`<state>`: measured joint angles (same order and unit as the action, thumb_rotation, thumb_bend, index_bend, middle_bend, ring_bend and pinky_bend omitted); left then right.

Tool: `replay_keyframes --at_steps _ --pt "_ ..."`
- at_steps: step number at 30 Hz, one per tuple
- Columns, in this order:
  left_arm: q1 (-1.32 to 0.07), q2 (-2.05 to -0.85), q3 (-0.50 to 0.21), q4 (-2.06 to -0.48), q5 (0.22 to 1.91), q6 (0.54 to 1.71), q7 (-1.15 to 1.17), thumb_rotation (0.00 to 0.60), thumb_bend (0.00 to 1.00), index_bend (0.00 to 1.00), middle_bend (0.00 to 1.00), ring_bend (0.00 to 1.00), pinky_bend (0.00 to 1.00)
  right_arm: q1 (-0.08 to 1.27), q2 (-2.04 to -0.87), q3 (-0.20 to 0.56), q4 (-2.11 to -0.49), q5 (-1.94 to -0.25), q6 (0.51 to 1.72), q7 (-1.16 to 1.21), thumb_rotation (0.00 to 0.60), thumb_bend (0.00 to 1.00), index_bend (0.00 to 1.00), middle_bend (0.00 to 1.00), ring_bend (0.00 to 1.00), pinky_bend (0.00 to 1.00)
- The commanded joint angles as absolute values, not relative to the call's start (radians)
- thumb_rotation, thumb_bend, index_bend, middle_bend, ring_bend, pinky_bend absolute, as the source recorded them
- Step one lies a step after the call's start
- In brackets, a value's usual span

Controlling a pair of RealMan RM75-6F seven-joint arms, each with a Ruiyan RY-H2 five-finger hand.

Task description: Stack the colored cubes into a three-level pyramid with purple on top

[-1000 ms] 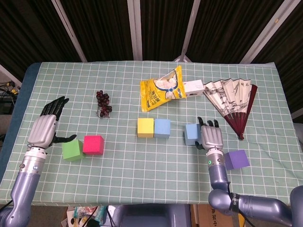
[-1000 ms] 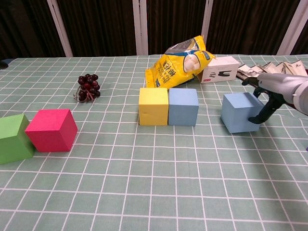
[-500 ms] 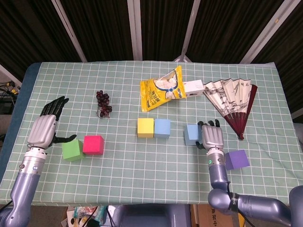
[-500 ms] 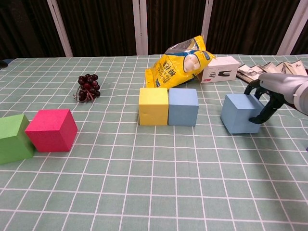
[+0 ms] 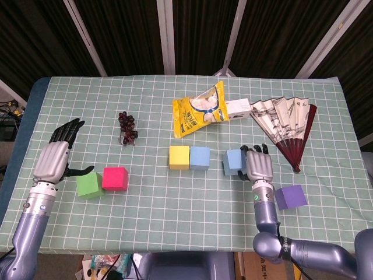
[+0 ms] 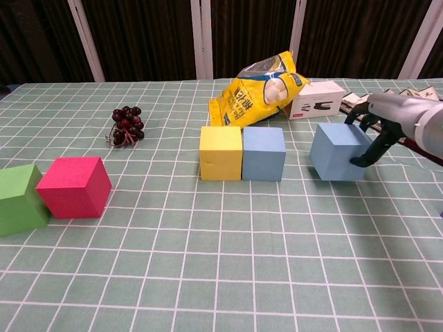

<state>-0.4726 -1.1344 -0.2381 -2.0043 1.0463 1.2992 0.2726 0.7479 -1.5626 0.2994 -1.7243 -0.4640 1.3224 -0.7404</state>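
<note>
carrying the loose light blue cube (image 6: pixel 338 152) toward the bottom row, right robot hand (image 5: pixel 259 166) curled against its right side

the yellow cube (image 5: pixel 179 157) and blue cube (image 5: pixel 200 158) touch, a base begun; the light blue cube is just right of that pair with a gap. the fingers clamp it, lifted slightly. purple cube (image 5: pixel 290 196) waits further right; green cube (image 5: pixel 88 185) and red cube (image 5: pixel 115 178) lie far left beside the left robot hand (image 5: pixel 54 159), fingers apart, empty. green checked worktop (image 5: pixel 175 216), dark curtains behind.

Table w/ green checked cloth (image 5: pixel 175 204): yellow cube (image 5: pixel 179 157) + blue cube (image 5: pixel 200 158) left of right hand (image 5: pixel 259 167); purple cube (image 5: pixel 291 196) right of it.
</note>
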Motion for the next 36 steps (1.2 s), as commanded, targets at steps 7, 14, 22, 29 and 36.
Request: replay_keyframes --at_steps 7,14,22,29,36 --pt "-0.473 -1.134 -0.241 -2.002 1.041 1.299 0.270 0.600 0.12 0.00 0.00 0.00 0.00 0.756 -1.610 0.307 -1.687 -0.477 1.332 -0.724 0.600 0.34 0.38 0.37 0.16 0.00" --pt "-0.473 -1.133 -0.243 -1.999 1.035 1.295 0.267 0.600 0.13 0.00 0.00 0.00 0.00 0.763 -1.679 0.313 -1.612 -0.529 1.353 -0.693 0.600 0.34 0.38 0.37 0.16 0.00" --pt "-0.476 -1.133 -0.243 -1.991 1.020 1.284 0.262 0.600 0.12 0.00 0.00 0.00 0.00 0.770 -1.738 0.312 -1.554 -0.579 1.379 -0.695 0.600 0.34 0.38 0.37 0.16 0.00" --pt "-0.477 -1.132 -0.245 -1.988 1.012 1.279 0.257 0.600 0.13 0.00 0.00 0.00 0.00 0.774 -1.792 0.313 -1.505 -0.602 1.408 -0.720 0.600 0.34 0.38 0.37 0.16 0.00" --pt "-0.477 -1.127 -0.250 -1.988 1.007 1.276 0.246 0.600 0.13 0.00 0.00 0.00 0.00 0.784 -1.835 0.326 -1.478 -0.612 1.424 -0.752 0.600 0.34 0.38 0.37 0.16 0.00"
